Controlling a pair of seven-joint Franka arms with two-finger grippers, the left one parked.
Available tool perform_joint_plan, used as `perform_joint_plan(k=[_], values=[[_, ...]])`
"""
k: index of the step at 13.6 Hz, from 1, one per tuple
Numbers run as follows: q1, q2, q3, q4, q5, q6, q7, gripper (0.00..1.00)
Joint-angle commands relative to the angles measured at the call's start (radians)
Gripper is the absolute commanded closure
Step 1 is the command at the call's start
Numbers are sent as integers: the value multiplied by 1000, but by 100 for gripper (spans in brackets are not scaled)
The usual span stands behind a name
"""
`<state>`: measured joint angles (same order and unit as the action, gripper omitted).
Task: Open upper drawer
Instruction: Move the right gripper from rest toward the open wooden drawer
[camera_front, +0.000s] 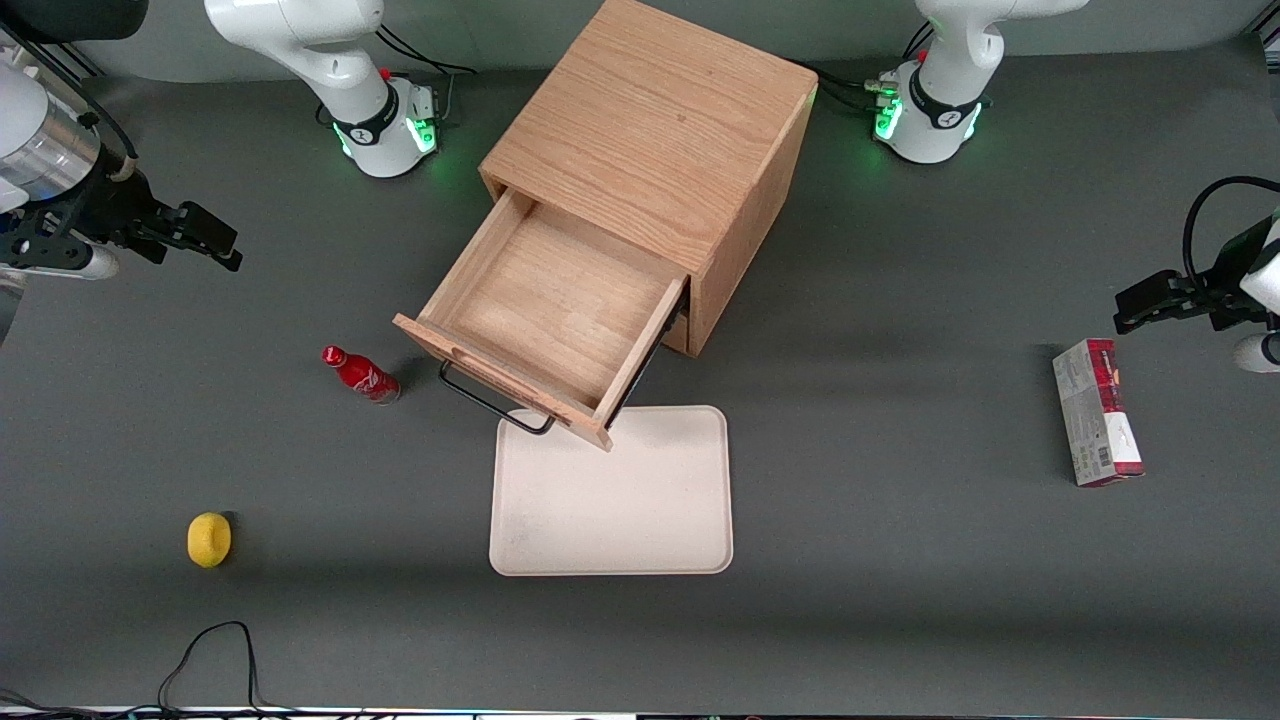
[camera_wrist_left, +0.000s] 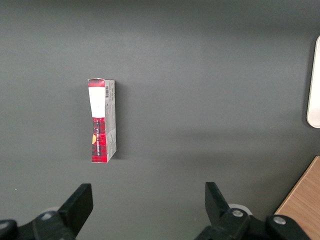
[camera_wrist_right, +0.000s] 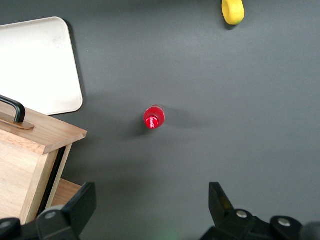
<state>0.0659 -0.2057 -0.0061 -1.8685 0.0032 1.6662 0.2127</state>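
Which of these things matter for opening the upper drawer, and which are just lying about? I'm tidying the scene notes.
Belongs to the job:
upper drawer, pulled out
its black handle
gripper, open, well clear at the working arm's end of the table

Just lying about:
red bottle
yellow lemon
tray
red-and-grey box

Upper drawer (camera_front: 553, 318) pulled out; hand (camera_front: 205, 240) well apart, open-fingered.
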Motion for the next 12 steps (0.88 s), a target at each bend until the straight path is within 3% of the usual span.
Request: perform_joint_plan(k=[1, 6, 8, 11, 12], values=[[-5, 32, -3, 51, 8, -29, -30, 0], [-6, 97, -3, 106, 9, -17, -32, 0], [-5, 213, 0, 161, 8, 70, -42, 0], [2, 516, 30, 375, -101, 210, -337, 0], [2, 620, 40, 459, -103, 246, -454, 0]])
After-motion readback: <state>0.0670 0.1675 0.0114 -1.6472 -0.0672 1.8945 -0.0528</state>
